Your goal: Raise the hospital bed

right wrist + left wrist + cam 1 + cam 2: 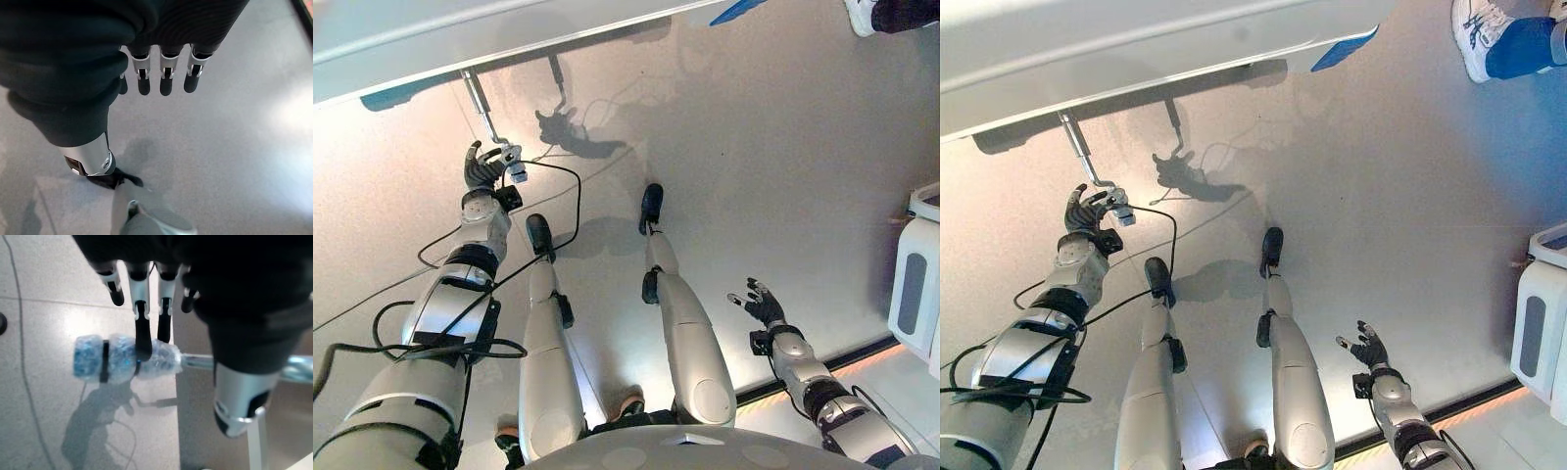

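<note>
The hospital bed's pale frame (460, 39) runs along the far edge of the eye views. A metal crank rod (480, 103) slants down from under it to a handle (516, 164) wrapped in clear film over blue. My left hand (481, 174) reaches up beside that handle. In the left wrist view two fingertips (143, 340) rest on the wrapped handle (122, 360), the fingers nearly straight and the thumb (239, 396) standing apart from it. My right hand (764, 305) hangs open low at my right over bare floor, fingers (166, 81) straight and holding nothing.
The crank rod's shadow falls on the floor to the right of it. A white unit (915, 284) stands at the right edge. A person's shoe (1489, 39) is at the far right. A dark floor strip (822, 367) runs near my right arm.
</note>
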